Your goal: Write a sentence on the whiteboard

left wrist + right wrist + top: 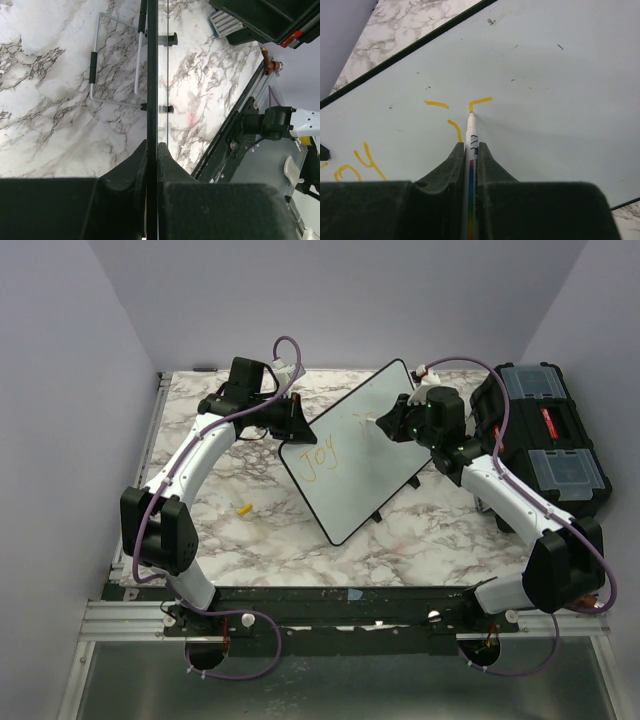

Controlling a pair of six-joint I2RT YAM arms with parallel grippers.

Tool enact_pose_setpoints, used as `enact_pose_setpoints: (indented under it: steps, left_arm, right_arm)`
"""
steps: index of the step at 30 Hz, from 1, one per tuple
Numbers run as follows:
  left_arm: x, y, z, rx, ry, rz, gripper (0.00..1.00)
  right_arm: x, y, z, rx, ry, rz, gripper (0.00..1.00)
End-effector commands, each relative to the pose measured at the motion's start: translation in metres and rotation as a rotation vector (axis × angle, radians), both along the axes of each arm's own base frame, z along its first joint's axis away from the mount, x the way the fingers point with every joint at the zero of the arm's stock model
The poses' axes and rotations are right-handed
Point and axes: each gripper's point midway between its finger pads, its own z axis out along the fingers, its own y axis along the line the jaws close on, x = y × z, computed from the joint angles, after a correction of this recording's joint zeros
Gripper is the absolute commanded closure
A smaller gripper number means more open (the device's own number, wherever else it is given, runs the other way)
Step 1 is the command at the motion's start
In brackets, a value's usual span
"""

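Writing is the step in hand. We find the large flat white whiteboard with a thin black rim (360, 490) propped at a tilt on the grey-veined marble tabletop (220, 490). The sentence (322, 453), in thin yellow-orange strokes, sits toward the board's left edge. "Joy" is complete and only a few loose strokes of the next word follow it (so, in our judgement, most of the text is yet to come).

The left gripper (152, 150) is pressed together on the board's rim and steadies it. The right gripper (471, 150) pinches a slim white marker with a rainbow-striped barrel (471, 127). Its tip touches the board at the lower end of an angled stroke.

The next move calls for light, even tip contact while we draw the stroke onward, with a firm clamp on the rim so the board cannot slide.

Per view:
- Right wrist: shows tip contact and the single strokes, which the top view cannot resolve.
- Left wrist: shows the board edge-on, with a grey wire stand with black sleeves (93, 67) behind it and no writing.
- Top: alone shows both arms, a black toolbox with clear lids (560, 455) beyond the board's right corner, and a small yellow cap (244, 508) near its lower-left edge.
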Motion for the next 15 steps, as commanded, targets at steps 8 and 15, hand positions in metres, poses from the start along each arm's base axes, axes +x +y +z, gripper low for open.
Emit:
enact_pose_setpoints:
  steps: [8,15]
  left_arm:
    - [0.01,-0.001,0.03,-0.015,-0.16,-0.019,1.0]
    - [0.01,-0.001,0.03,-0.017,-0.16,-0.02,1.0]
  right_arm:
    - [-0.014,-0.007,-0.03,-0.049,0.075,-0.003,0.99]
    - [-0.009,-0.014,-0.029,-0.071,0.068,-0.044,0.99]
